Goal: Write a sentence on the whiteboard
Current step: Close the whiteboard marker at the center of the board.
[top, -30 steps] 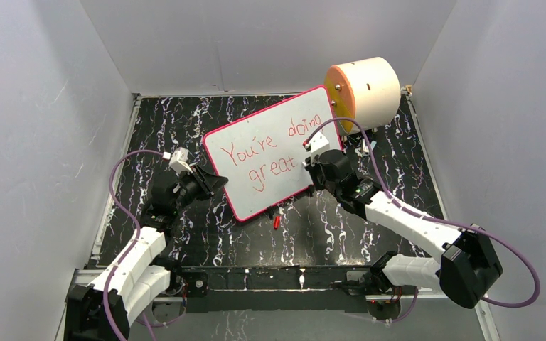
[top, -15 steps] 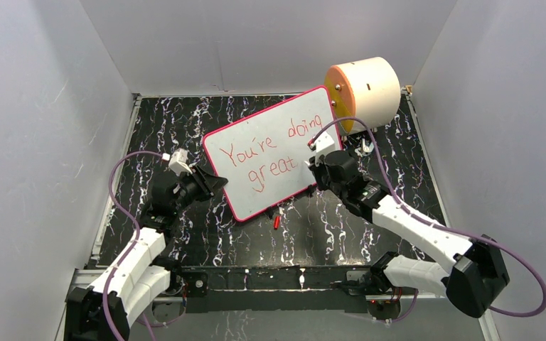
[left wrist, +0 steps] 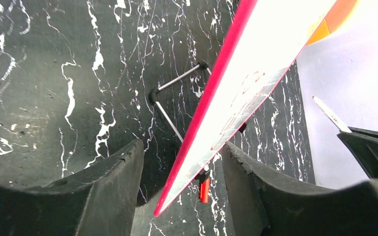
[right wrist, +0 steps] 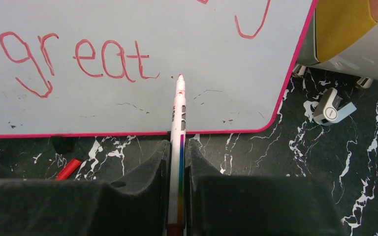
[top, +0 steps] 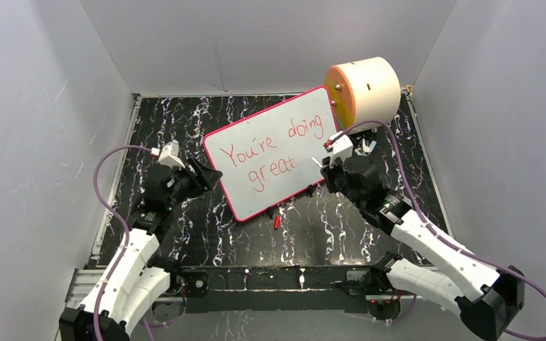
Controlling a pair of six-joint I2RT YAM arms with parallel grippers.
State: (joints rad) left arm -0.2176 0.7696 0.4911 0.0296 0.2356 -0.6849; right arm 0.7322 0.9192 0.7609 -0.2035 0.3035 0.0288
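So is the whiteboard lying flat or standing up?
Standing up, tilted. The whiteboard leans on a thin metal stand, seen behind it in the left wrist view.

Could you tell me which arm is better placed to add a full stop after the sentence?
Probably right: the right hand is shut on the marker, tip by the whiteboard just past the sentence. The left hand stands open astride the board's edge, holding no pen.
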